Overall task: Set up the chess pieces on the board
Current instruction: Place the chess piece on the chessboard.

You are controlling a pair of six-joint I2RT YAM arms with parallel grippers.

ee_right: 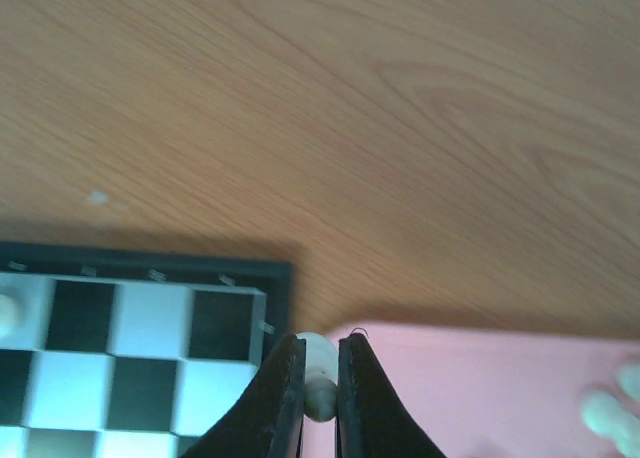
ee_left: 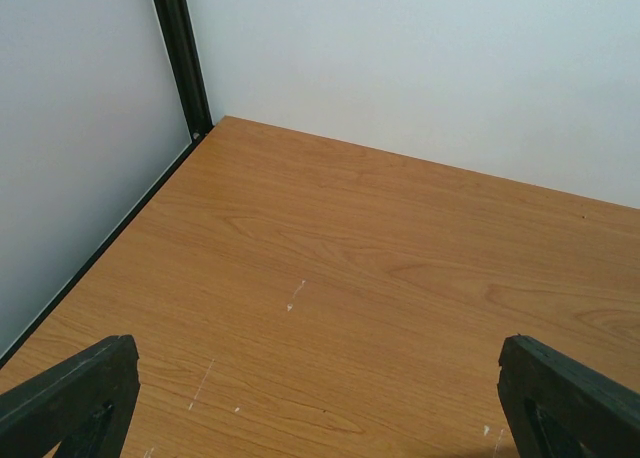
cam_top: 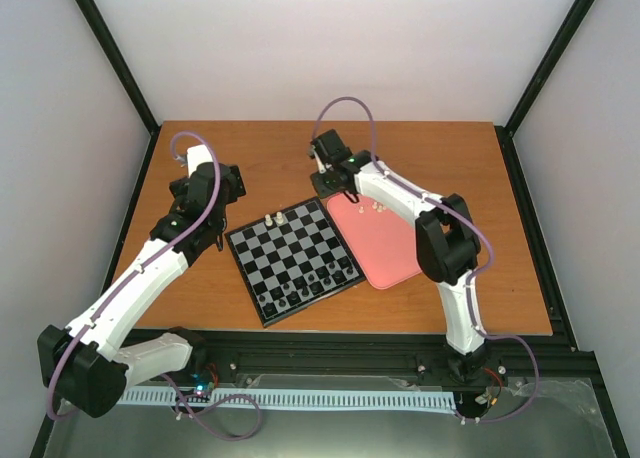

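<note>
My right gripper (ee_right: 321,390) is shut on a small white chess piece (ee_right: 320,358), which shows between its dark fingers. It hangs over the gap between the board's (ee_right: 150,269) far right corner and the pink tray (ee_right: 480,378). In the top view the right gripper (cam_top: 323,185) is at that corner of the board (cam_top: 285,248). Two white pieces (cam_top: 275,220) stand on the board's far edge. More white pieces (cam_top: 372,208) lie on the tray (cam_top: 385,253). My left gripper (ee_left: 320,418) is open above bare wood, left of the board, with nothing between its fingers.
Several dark pieces (cam_top: 305,290) stand along the board's near edge. The wooden table (cam_top: 450,158) is framed by black posts and white walls. The left arm (cam_top: 150,268) reaches along the table's left side.
</note>
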